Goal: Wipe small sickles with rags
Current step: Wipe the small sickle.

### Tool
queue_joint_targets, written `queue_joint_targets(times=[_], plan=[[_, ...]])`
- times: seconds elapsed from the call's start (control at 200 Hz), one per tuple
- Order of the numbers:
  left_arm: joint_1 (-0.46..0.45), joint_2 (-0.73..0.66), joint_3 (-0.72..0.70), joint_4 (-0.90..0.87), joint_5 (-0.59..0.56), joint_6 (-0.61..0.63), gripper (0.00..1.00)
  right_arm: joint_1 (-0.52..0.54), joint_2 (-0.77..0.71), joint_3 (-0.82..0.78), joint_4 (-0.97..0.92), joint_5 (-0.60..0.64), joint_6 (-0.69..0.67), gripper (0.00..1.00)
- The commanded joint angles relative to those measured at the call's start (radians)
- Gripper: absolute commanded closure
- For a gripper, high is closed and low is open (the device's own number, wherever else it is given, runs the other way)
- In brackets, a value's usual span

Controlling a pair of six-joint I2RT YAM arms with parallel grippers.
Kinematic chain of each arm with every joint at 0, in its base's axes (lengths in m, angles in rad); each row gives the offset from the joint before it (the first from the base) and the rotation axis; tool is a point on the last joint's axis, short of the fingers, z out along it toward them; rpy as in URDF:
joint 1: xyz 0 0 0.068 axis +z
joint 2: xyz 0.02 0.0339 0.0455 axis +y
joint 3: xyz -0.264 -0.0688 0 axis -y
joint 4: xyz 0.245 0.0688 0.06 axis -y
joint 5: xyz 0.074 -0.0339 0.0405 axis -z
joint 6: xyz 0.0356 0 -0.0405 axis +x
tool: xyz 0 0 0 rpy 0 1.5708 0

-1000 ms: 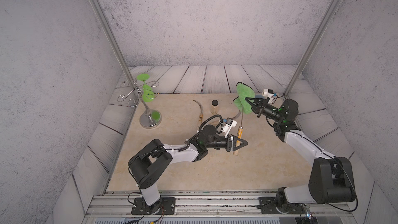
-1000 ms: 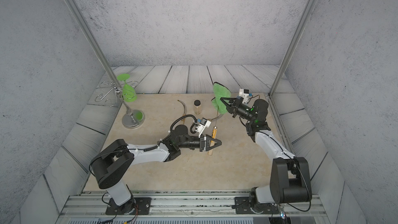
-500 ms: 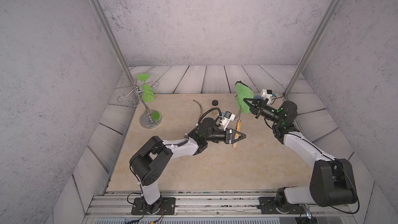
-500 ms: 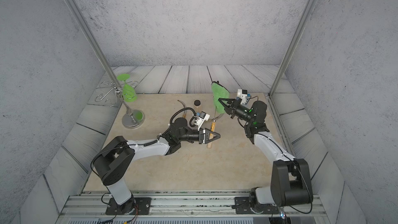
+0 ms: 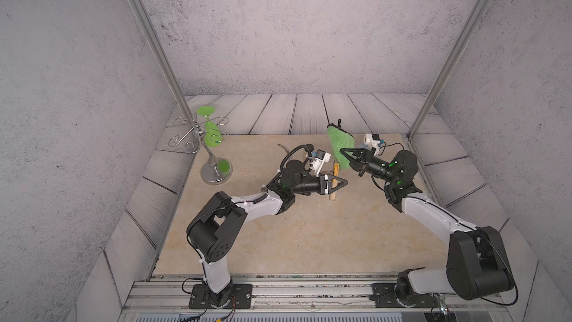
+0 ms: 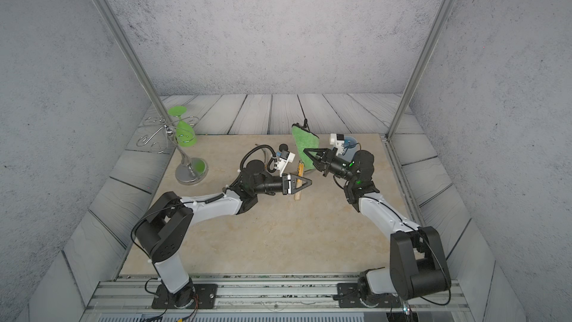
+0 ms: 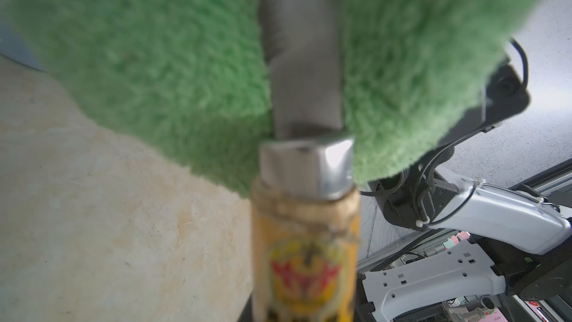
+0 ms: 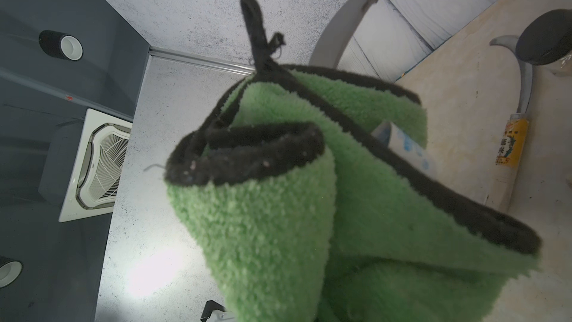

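My left gripper (image 5: 340, 182) (image 6: 308, 182) is shut on the pale wooden handle (image 5: 333, 196) of one small sickle (image 7: 306, 258) with a yellow label. It holds the sickle above the table, near the middle. The sickle's grey blade (image 7: 305, 57) runs up into the fluffy green rag (image 5: 340, 147) (image 6: 305, 145) (image 7: 154, 57), which folds around it. My right gripper (image 5: 343, 151) (image 6: 306, 151) is shut on that rag (image 8: 309, 212) from the right. A second small sickle (image 8: 510, 144) lies flat on the table behind my left arm. Only its blade tip (image 5: 283, 148) shows in a top view.
A silver stand (image 5: 216, 175) (image 6: 190, 175) carrying green goblets (image 5: 210, 133) is at the back left. A black-capped jar (image 6: 283, 147) (image 8: 548, 37) sits by the lying sickle. A blue cup (image 6: 349, 142) stands behind my right wrist. Metal posts rise at both back corners.
My left gripper has carried the sickle toward the back, up to the rag. My right gripper has brought the rag slightly lower and to the left. The blade now sits in the rag's fold.
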Motion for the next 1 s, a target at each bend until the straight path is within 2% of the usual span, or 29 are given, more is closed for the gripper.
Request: queue_joint_targets(times=[0.0, 0.295, 0.47, 0.751, 0.996], plan=[[-0.008, 0.012, 0.059, 0.104, 0.043, 0.019, 1.0, 0.042, -0.012, -0.017, -0.008, -0.077, 0.008, 0.94], [0.035, 0.021, 0.098, 0.083, 0.079, 0.01, 1.0, 0.058, -0.034, -0.052, -0.005, -0.099, 0.002, 0.94], [0.089, 0.022, 0.095, 0.129, 0.084, -0.043, 1.0, 0.058, -0.074, -0.067, -0.018, -0.103, -0.005, 0.95], [0.205, -0.013, 0.02, 0.207, 0.08, -0.115, 1.0, 0.057, -0.179, -0.05, -0.199, -0.104, -0.114, 0.95], [0.247, -0.019, -0.021, 0.258, 0.084, -0.154, 1.0, 0.046, -0.237, -0.053, -0.318, -0.103, -0.181, 0.95]])
